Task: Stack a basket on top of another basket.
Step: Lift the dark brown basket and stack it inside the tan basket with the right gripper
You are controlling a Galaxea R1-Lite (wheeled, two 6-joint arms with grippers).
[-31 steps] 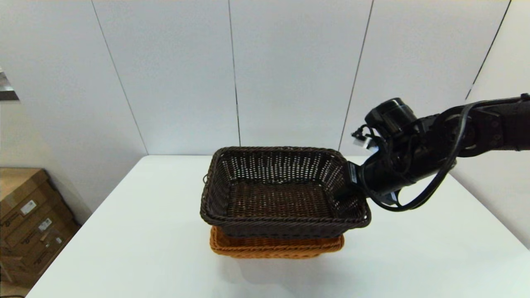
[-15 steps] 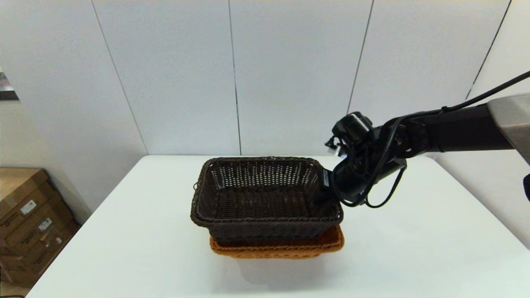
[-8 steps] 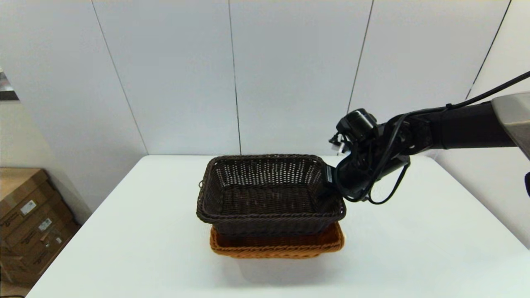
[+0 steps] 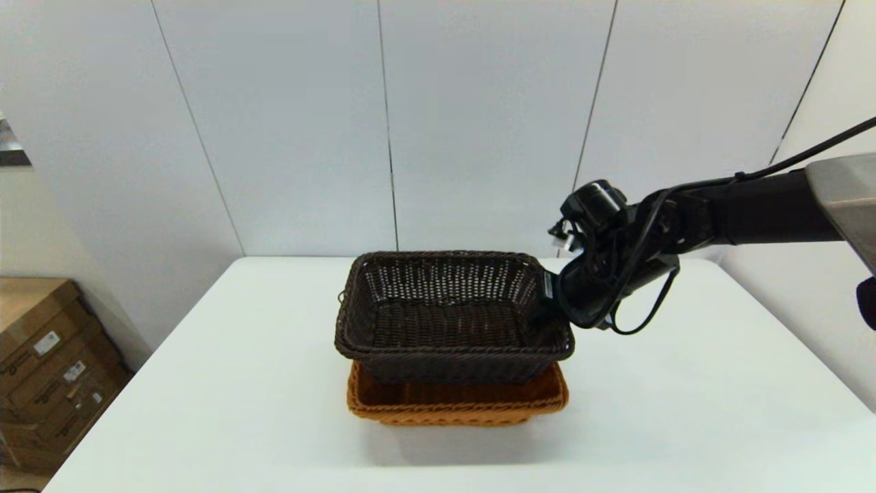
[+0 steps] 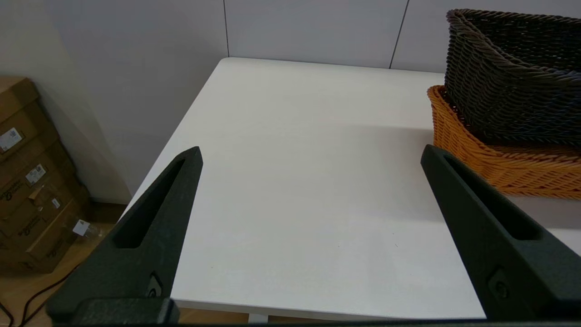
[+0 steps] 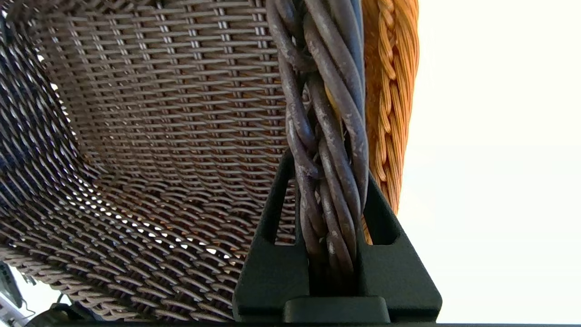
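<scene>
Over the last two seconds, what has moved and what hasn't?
The right gripper, shut on the dark basket's right rim throughout, carried it left and down, then re-centred it over the orange basket, into which it now dips. The orange basket stayed put on the table; the left gripper is open, parked.

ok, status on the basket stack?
Right gripper shut on dark basket rim. Dark basket partly nested in orange basket, not released. Left gripper open, off to the side. Nothing in the way.
</scene>
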